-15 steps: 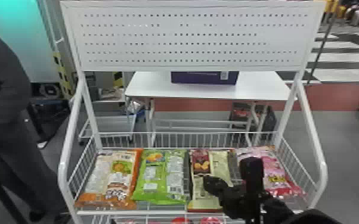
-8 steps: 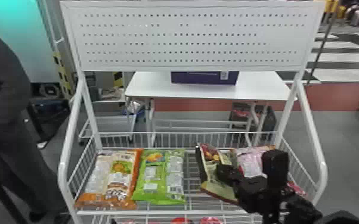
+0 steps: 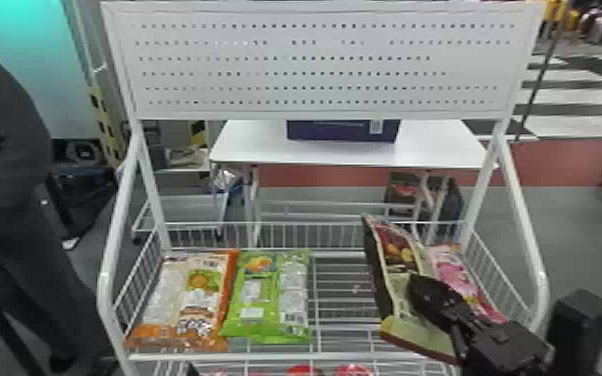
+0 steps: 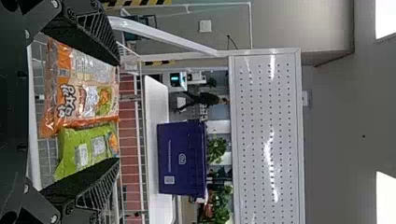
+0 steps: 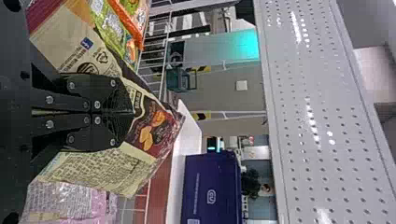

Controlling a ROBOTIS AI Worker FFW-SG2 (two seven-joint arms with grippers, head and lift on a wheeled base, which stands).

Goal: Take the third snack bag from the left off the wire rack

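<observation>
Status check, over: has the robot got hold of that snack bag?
Right gripper shut on third snack bag. Bag tilted up over wire rack, beside pink bag. Left gripper open, facing orange bag, green bag. Nothing blocking seen.

Maroon-beige snack bag (image 3: 396, 270) tilted, apparently held aloft

Wire rack (image 3: 115, 280): smooth white-coated metal wire and tube. Back panel (image 3: 315, 60): perforated sheet metal, white, satin. Snack bag (image 3: 395, 265) in right hand (image 3: 427, 297): glossy film, part matt paper-look. Pink bag (image 3: 452, 272) beside the hand: glossy crinkled film. Hand: matt black plastic, bright metal screws (image 5: 96, 105). Left hand (image 4: 116, 111): ribbed fingers (image 4: 93, 28).
</observation>
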